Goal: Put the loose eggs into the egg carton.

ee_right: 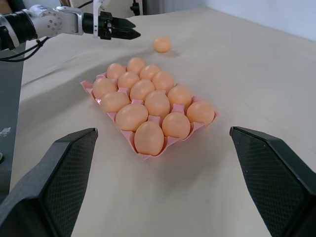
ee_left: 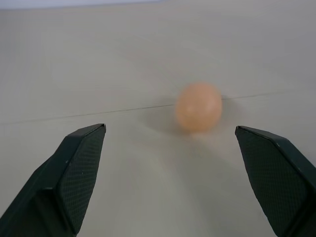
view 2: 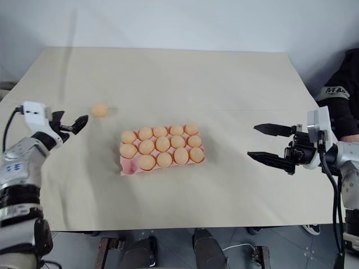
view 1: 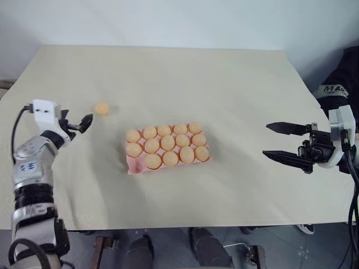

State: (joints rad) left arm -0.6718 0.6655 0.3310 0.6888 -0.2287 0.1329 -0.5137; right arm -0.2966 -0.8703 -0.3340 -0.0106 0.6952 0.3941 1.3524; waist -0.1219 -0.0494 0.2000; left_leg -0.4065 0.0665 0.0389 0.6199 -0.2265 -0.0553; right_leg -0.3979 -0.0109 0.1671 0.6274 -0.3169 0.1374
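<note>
- 1 loose egg (view 1: 101, 108) is lying on the table just ahead of the left gripper (view 1: 83, 124), whose fingers are standing wide with nothing between them.
- The egg carton (view 1: 134, 166) is sitting between both grippers, holding 14 eggs, with 1 cup at its near left corner bare.
- The right gripper (view 1: 279, 140) is hovering wide and empty, well apart from the carton.
- Bare beige table (view 1: 224, 84) is stretching around the egg, far from any edge.
- A pale wall (view 1: 179, 22) is standing behind.

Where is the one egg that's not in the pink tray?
The small orange-tan loose egg lies on the table, beyond the pink egg carton's left end, just ahead of the open left gripper.
</note>
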